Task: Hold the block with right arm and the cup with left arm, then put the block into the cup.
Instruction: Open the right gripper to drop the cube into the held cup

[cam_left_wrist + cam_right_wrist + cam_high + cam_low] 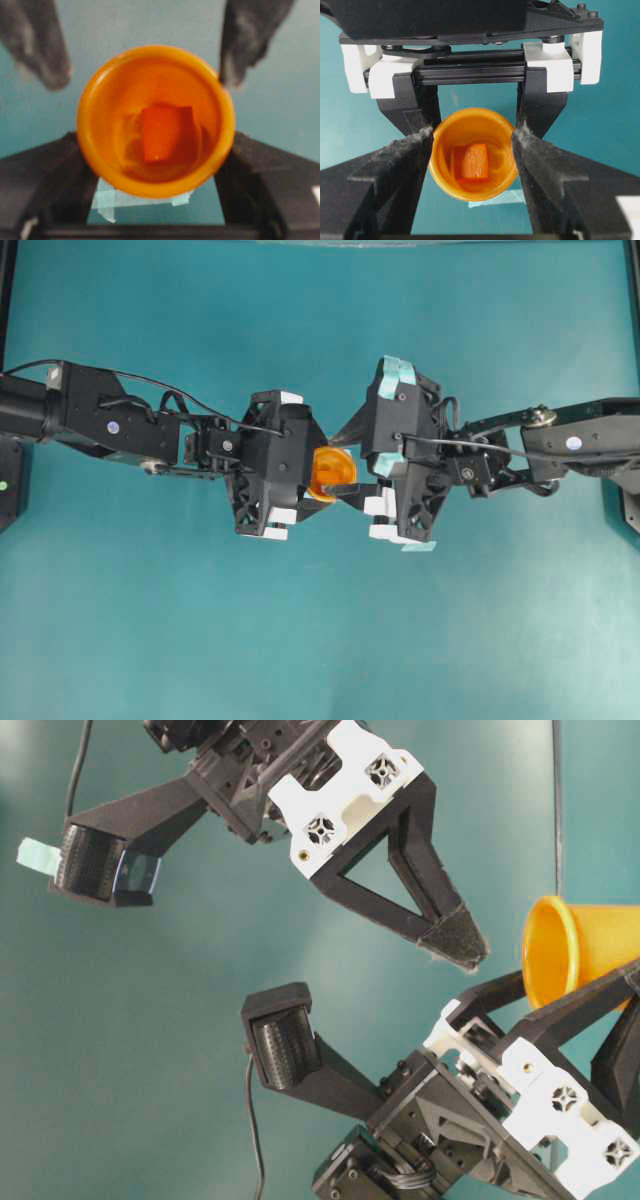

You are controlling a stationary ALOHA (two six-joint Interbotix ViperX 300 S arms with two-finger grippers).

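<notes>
The yellow-orange cup [335,468] hangs above the table between the two arms. My left gripper [157,142] is shut on it, its black fingers [70,170] pressed to both sides of the cup [100,90]. The orange block [165,131] lies on the bottom inside the cup. My right gripper [472,134] is open over the cup [445,150]. Its fuzzy fingertips [422,137] stand on either side of the rim and nothing is between them. From this wrist the block [474,161] shows inside the cup. From table level the cup [575,945] shows at the right edge.
Pale tape marks [107,200] lie on the teal table [320,640] under the cup. Both arms meet at mid-table, the left arm [100,415] from the left and the teal-taped right arm [570,445] from the right. Black frame posts stand at the side edges.
</notes>
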